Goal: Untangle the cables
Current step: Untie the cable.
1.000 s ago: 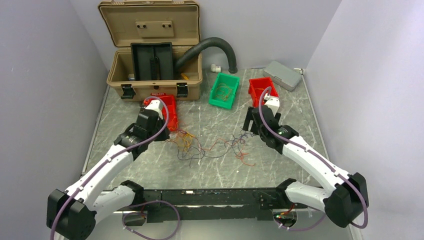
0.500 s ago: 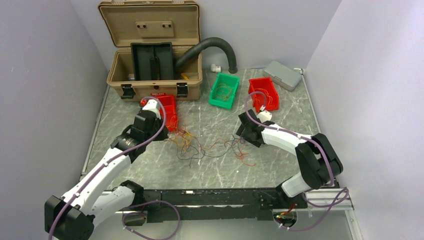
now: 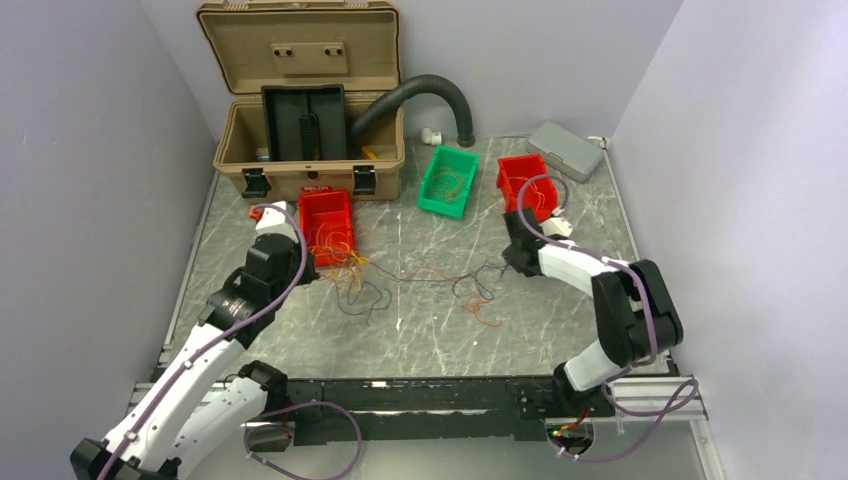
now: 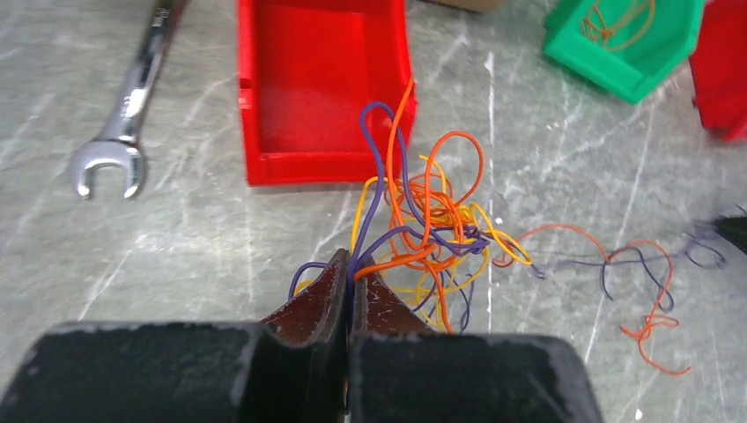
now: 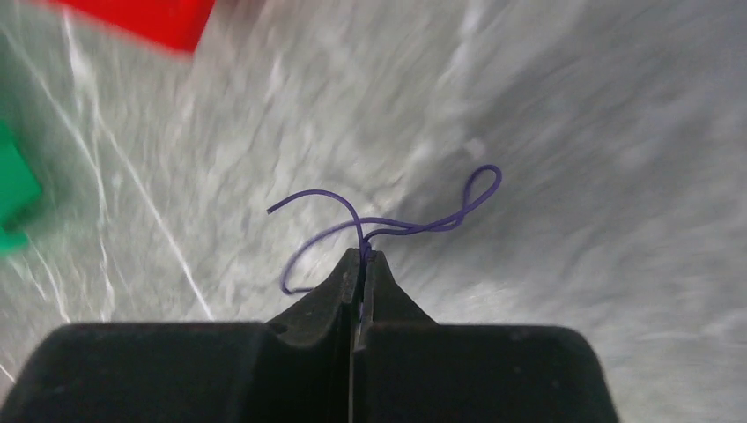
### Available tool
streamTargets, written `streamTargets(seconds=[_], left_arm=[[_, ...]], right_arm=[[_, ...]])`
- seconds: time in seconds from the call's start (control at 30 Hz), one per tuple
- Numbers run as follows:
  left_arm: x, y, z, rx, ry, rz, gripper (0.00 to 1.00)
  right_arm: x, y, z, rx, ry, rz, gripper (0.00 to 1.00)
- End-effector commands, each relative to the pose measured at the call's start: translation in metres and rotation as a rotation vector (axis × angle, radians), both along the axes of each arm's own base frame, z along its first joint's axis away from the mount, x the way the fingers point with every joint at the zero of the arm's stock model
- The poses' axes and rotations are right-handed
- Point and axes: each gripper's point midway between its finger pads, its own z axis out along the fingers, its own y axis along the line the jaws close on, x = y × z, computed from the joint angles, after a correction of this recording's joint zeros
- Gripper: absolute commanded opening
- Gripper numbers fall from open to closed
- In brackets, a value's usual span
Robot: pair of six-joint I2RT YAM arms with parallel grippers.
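The cables point(image 3: 425, 275) are thin orange, yellow, red and purple wires spread in a line across the table's middle. Their dense knot point(image 4: 432, 220) lies just ahead of my left gripper point(image 4: 352, 266), which is shut on purple, orange and yellow strands beside the near red bin point(image 4: 321, 97). In the top view the left gripper point(image 3: 305, 268) sits at the knot's left end and my right gripper point(image 3: 510, 262) at the right end. The right gripper point(image 5: 361, 257) is shut on a single purple wire point(image 5: 423, 222) that loops over the marble surface.
An open tan toolbox point(image 3: 300, 110) and a black corrugated hose point(image 3: 440, 95) stand at the back. A green bin point(image 3: 448, 180) and a second red bin point(image 3: 525, 185) hold coiled wires. A grey box point(image 3: 565, 150) sits back right. A wrench point(image 4: 119, 132) lies left of the near red bin.
The right gripper went from open to shut on a purple wire and moved down. The left gripper pulled left with its strands. The tangle has stretched out between them.
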Motion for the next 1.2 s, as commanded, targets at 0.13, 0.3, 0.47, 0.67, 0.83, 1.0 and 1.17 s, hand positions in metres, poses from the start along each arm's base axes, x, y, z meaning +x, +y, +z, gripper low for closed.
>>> streamTargets(seconds=[0.13,0.3,0.47,0.67,0.83,1.0,1.17], left_arm=[[-0.022,0.074,0.009,0.025,-0.02,0.434,0.0],[-0.033,0.095,0.012,0.016,-0.048,0.564,0.0],[-0.037,0.106,0.016,0.035,-0.066,0.612,0.0],[-0.062,0.138,0.019,0.072,-0.061,0.804,0.13],[-0.052,0.133,0.045,0.107,-0.137,0.705,0.07],[-0.013,0.071,0.047,0.081,-0.139,0.331,0.1],[-0.006,0.063,0.042,0.123,-0.036,0.309,0.46]], right_arm=[[-0.007,-0.152,0.118,-0.171,-0.202,-0.402,0.0],[-0.046,-0.213,0.156,-0.14,-0.315,-0.694,0.0],[-0.053,-0.225,0.175,-0.163,-0.336,-0.723,0.0],[-0.081,-0.265,0.178,-0.147,-0.341,-0.884,0.0],[-0.078,-0.263,0.176,-0.109,-0.358,-0.828,0.0],[-0.064,-0.242,0.169,-0.094,-0.38,-0.659,0.0],[-0.056,-0.231,0.189,-0.158,-0.422,-0.511,0.0]])
